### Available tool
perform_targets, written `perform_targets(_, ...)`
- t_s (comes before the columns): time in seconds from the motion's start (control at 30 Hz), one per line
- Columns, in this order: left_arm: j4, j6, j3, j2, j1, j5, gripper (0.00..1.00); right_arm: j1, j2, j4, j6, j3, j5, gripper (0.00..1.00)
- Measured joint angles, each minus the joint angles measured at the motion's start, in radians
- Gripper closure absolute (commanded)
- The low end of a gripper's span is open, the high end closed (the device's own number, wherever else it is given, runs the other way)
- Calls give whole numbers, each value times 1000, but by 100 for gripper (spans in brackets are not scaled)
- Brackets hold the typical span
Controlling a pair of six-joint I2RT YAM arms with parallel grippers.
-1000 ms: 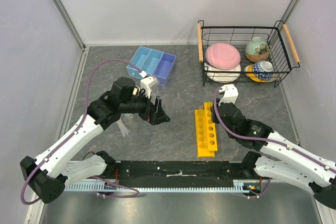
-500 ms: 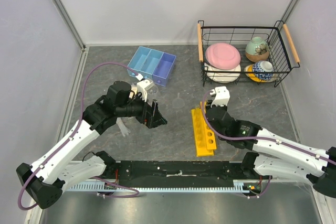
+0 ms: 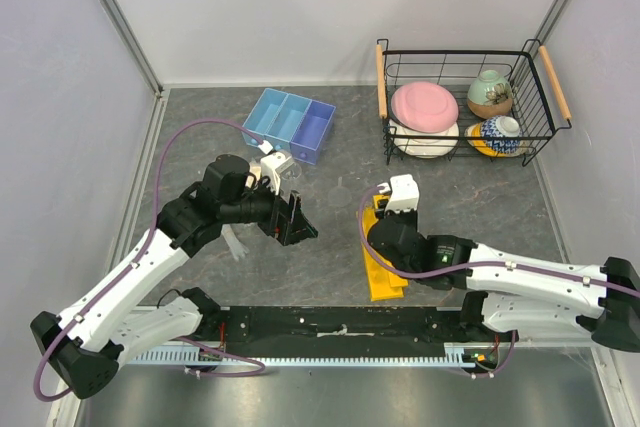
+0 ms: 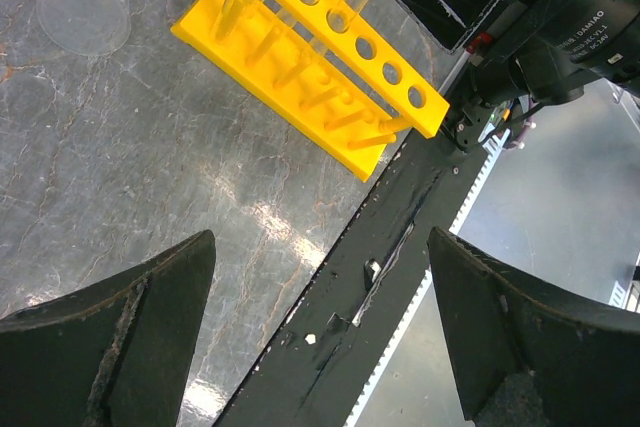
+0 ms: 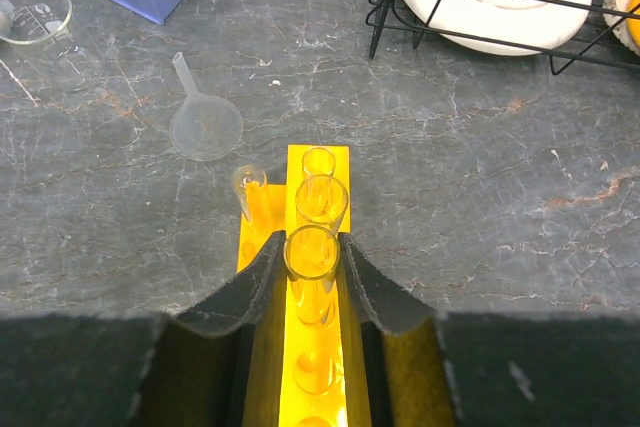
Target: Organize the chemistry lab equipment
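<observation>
In the right wrist view my right gripper (image 5: 311, 245) is shut on a clear test tube (image 5: 311, 265) that stands upright over the yellow rack (image 5: 318, 387). Two more tubes (image 5: 321, 202) stand in the same row just beyond it. Another tube (image 5: 247, 187) leans in the rack's left row. From above, the right gripper (image 3: 384, 231) covers the far end of the rack (image 3: 381, 277). My left gripper (image 3: 298, 220) hangs open and empty left of the rack (image 4: 318, 55), its fingers (image 4: 130, 327) wide apart. The clear funnel (image 5: 205, 127) lies left of the rack's far end.
The blue three-compartment tray (image 3: 291, 124) stands at the back left, with a small clear beaker (image 5: 35, 13) near it. The black wire basket (image 3: 535, 67) with the pink plate (image 3: 424, 105) and bowls fills the back right. A small pale item (image 3: 237, 244) lies under the left arm.
My right gripper has moved left with the tube, and the rack's far end has shifted left with it. The left gripper drew back slightly, then held still.
</observation>
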Motion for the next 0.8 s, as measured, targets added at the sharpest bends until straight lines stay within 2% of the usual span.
perform_targets(0.2, 0, 1, 0, 1, 0, 0, 7, 0, -29, 22, 17, -28, 6, 74)
perform_targets(0.27, 0, 2, 0, 1, 0, 0, 7, 0, -42, 30, 23, -39, 8, 70)
perform_targets(0.5, -1, 5, 0, 5, 0, 0, 6, 0, -58, 37, 42, -64, 9, 45)
perform_targets(0.8, -2, 6, 0, 29, 0, -5, 6, 2, -59, -14, 32, -21, 10, 30)
